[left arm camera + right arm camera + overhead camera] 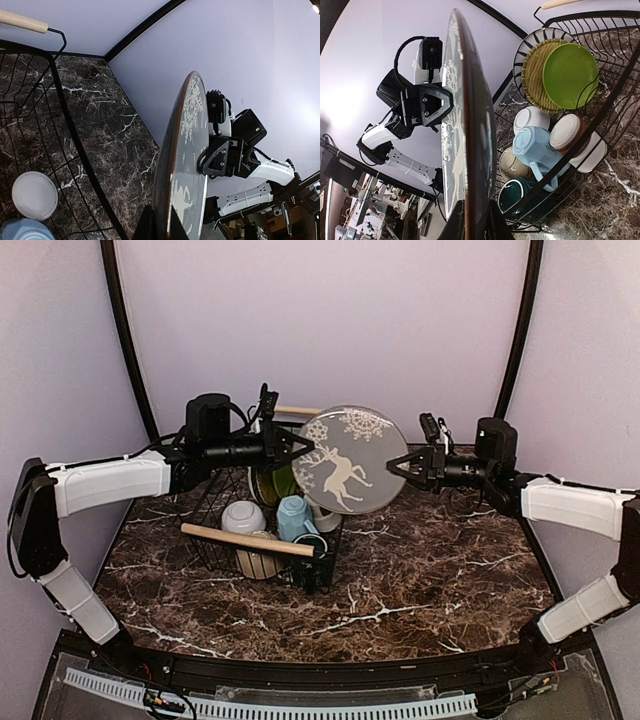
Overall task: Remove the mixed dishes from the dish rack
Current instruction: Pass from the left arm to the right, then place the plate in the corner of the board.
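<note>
A grey plate with a white reindeer print (350,460) is held upright in the air over the right end of the dish rack (212,502). My left gripper (305,448) is shut on its left rim and my right gripper (396,466) is closing on its right rim. The left wrist view shows the plate (187,165) edge-on between my left gripper (165,231). The right wrist view shows the plate (470,125) between my right gripper's fingers. In the rack stand a striped plate (529,46), lime-green plates (570,75), a light blue mug (535,145), a brown-white cup (567,132), a dark green mug (520,195) and bowls (530,120).
The rack's near wooden handle (245,538) lies across its front and the far handle (295,410) behind the left wrist. Dark marble tabletop (430,570) spreads right of the rack. Purple walls and black corner posts (125,340) close in the back and sides.
</note>
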Motion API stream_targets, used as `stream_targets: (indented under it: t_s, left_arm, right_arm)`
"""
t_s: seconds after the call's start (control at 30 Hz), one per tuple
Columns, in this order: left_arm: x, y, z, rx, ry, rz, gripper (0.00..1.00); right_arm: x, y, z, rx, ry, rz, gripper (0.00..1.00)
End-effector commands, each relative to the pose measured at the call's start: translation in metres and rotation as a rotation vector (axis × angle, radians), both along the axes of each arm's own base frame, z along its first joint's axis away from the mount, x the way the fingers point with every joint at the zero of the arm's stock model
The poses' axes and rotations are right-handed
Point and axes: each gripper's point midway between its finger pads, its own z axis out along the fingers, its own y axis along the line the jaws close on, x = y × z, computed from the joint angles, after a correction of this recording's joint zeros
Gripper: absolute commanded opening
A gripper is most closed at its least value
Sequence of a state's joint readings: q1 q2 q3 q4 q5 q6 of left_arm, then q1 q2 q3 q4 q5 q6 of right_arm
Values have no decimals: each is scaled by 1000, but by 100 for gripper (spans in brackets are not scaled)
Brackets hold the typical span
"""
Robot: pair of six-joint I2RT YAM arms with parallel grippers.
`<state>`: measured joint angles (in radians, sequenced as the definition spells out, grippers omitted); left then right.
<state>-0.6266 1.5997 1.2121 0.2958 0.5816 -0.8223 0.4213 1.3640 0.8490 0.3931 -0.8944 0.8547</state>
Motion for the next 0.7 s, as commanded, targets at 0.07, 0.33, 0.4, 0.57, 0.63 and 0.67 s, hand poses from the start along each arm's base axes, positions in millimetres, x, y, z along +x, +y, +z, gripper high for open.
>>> stream_targets:
  t_s: [0.07, 0.33, 0.4, 0.57, 0.63, 0.67]
  left_arm:
    - [-19, -8, 32, -119, -69, -92, 21]
    - [-13, -7, 28, -79, -101, -74, 93]
    - [-9, -4, 27, -41, -112, -60, 95]
    - [1, 14, 24, 47, -140, -1, 97]
    - [7, 23, 19, 104, -148, 48, 98]
    - [13, 28, 19, 126, -157, 83, 98]
  right_arm:
    - [-5, -20, 4, 81, -11, 20, 0]
    - [-8, -87, 8, 92, -26, -98, 0]
    - [-7, -108, 4, 36, -18, -171, 0]
    - [-8, -158, -32, -217, 20, -399, 0]
    - [-18, -166, -56, -288, 109, -429, 0]
    - [-22, -167, -66, -301, 155, -430, 0]
